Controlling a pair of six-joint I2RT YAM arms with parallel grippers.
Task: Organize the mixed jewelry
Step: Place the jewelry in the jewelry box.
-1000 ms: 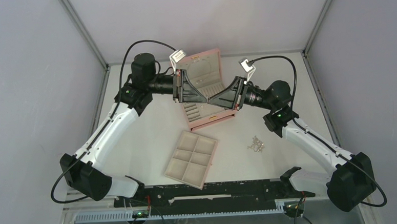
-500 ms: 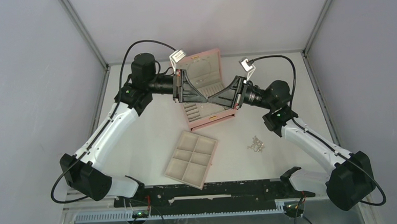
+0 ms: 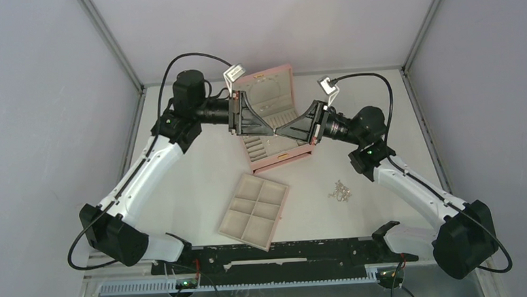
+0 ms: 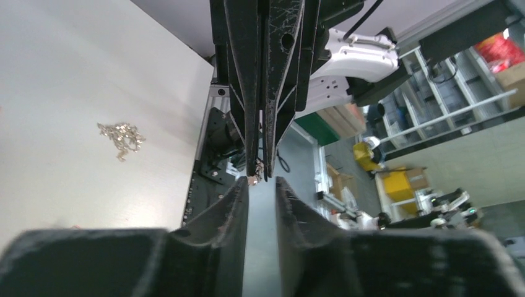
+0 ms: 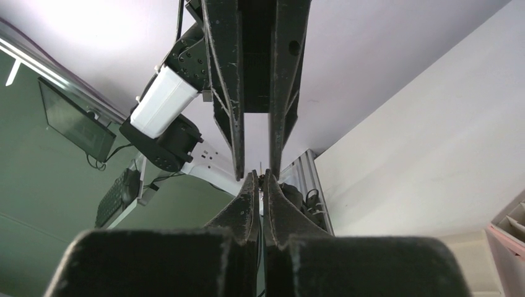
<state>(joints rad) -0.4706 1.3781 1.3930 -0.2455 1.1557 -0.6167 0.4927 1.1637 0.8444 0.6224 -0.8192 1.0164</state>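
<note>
**Top view:** The left gripper [image 3: 271, 130] reaches in from 9 o'clock and the right gripper [image 3: 281, 129] from 3 o'clock. They meet tip to tip above the open pink jewelry box [image 3: 282, 158]. The six-compartment tray [image 3: 271, 189] lies at 7 o'clock of the box, and every cell looks bare. The mixed jewelry [image 3: 339, 191] sits as a small silver heap on the table [image 3: 195, 186], at 4 o'clock of the box and well apart from both grippers.

**Left wrist view:** The left gripper's own fingers [image 4: 238, 199] stand slightly parted, released and gripping nothing. Straight ahead at 12 o'clock, the right gripper's fingers [image 4: 247, 93] are pressed together. A tiny speck shows at their tips, perhaps one small piece, but it is too small to name. The heap lies on the table at 9 o'clock.

**Right wrist view:** The right fingers are clenched tight. The opposing left fingers show a clear gap, with their tips just beside the right ones.

**Step in hand:** This looks like a mid-air hand-off of one tiny item to the right gripper. The task seems under way, since some jewelry already lies in the box.

**Next move:** The left arm needs to back straight away without brushing the tips. The right then has to lower steadily into a compartment, because so small a piece could slip out unnoticed.
</note>
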